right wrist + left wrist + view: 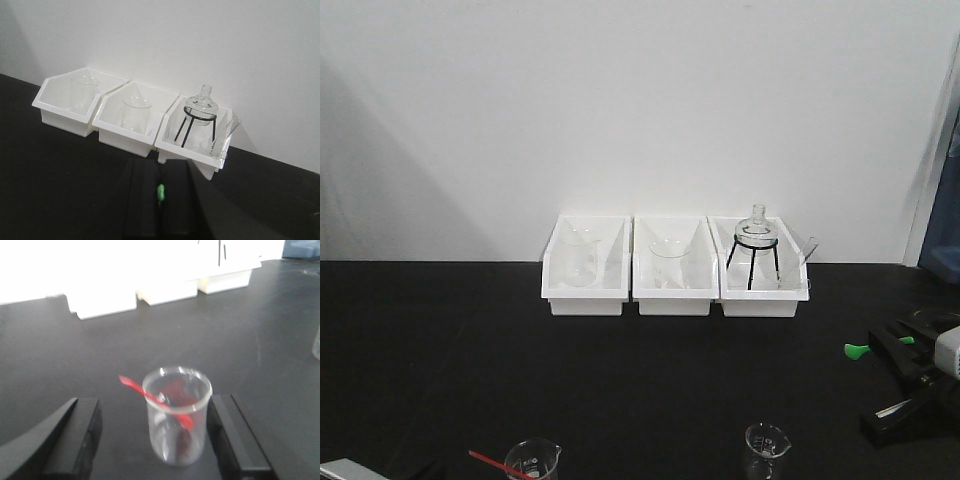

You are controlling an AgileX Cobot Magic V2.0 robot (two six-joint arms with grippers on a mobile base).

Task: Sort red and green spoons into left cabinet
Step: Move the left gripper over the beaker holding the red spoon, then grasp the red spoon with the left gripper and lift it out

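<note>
Matte black surface [620, 380], three glossy white plastic bins [674, 290] in a row against the white wall. Left and middle bins each hold a clear beaker. The right one has a round clear flask [757, 228] on a thin black wire tripod [752, 262].

Red spoon [134, 387]: thin flat handle, standing tilted in a small clear spouted beaker [177, 440] at the near left of the surface, handle out over the rim, bowl end down inside. Left pincer [151, 405] is wide open, blocky black fingers [75, 440] either side of that beaker. One finger sits just beside the glass, can't tell if it touches.

Green spoon [857, 350] is in the right pincer [160, 167] at the far right — jaws closed tight on it, only a green sliver showing between the pads in the wrist view, oval bowl poking out in the front view. A second small beaker [765, 440] stands apart, at the near side, right of centre
</note>
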